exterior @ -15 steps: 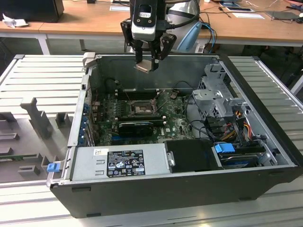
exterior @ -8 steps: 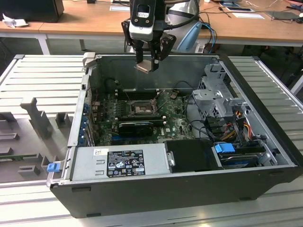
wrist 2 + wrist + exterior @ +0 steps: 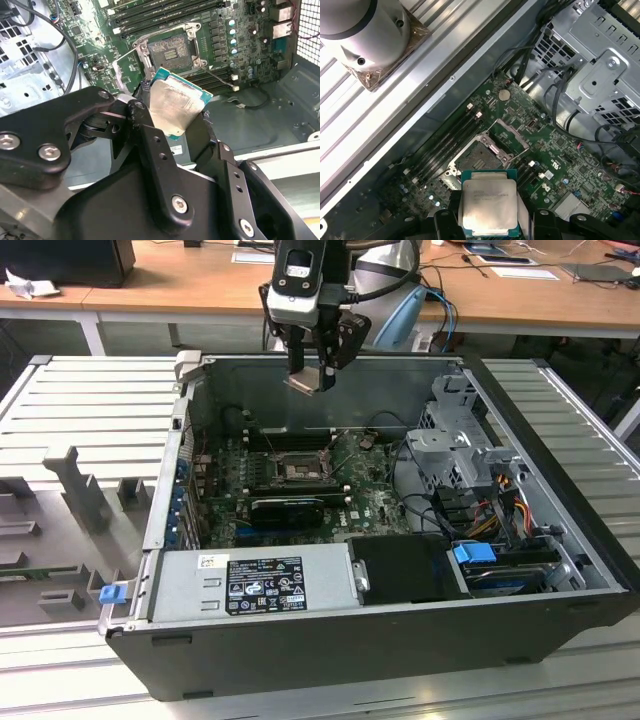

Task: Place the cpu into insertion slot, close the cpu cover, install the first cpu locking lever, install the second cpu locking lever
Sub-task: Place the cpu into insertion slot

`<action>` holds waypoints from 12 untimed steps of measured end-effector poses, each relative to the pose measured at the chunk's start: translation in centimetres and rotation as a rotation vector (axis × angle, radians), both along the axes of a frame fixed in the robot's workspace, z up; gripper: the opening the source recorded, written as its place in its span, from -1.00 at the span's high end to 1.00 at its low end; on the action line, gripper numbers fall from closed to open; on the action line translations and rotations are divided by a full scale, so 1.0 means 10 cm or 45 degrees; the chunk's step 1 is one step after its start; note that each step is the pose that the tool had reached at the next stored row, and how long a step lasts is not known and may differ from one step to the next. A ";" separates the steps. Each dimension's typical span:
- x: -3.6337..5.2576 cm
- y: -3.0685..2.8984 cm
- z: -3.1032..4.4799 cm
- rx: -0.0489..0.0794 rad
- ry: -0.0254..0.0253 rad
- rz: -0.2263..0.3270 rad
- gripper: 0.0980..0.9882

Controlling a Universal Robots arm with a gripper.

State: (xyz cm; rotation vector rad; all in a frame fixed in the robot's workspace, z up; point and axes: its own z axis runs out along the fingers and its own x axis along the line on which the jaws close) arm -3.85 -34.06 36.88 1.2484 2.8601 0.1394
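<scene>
The black two-fingered gripper (image 3: 312,370) is pinching the small flat square cpu (image 3: 489,207), dull silver-grey top, teal-green rim, tilted above the square black insertion slot (image 3: 479,158).

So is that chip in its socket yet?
Out. The gripper holds the cpu in the air above the open case, and the slot below it is empty.

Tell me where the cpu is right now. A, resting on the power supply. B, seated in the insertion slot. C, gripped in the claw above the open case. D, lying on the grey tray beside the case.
C: the cpu is pinched in the claw, well above the insertion slot, which holds no chip.
</scene>
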 end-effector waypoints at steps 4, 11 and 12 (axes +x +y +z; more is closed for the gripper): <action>0.000 0.000 0.000 0.000 0.0000 -0.031 0.04; 0.000 0.000 -0.001 0.000 0.0000 -0.093 0.04; 0.000 0.000 -0.001 0.000 0.0000 -0.103 0.04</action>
